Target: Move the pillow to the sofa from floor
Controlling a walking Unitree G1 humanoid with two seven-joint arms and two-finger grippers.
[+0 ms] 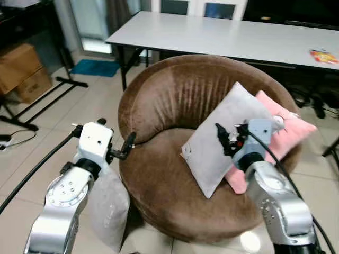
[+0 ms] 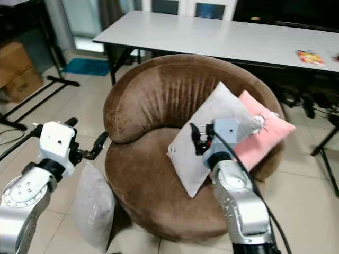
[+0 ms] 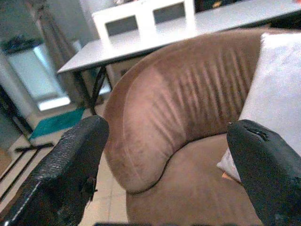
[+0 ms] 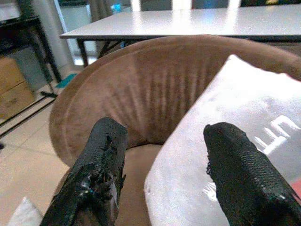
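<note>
On sofa [image 1: 169, 100] two pillows, floor one

A grey pillow [image 1: 225, 137] is propped upright against a pink cushion [image 1: 286, 132] on the round brown sofa [image 1: 169, 100]; another grey pillow [image 2: 94, 211] is stood on the floor [image 2: 79, 111] beside it.

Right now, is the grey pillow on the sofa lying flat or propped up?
Propped up. The grey pillow stands tilted on the seat, leaning back on the pink pillow and the sofa backrest.
</note>
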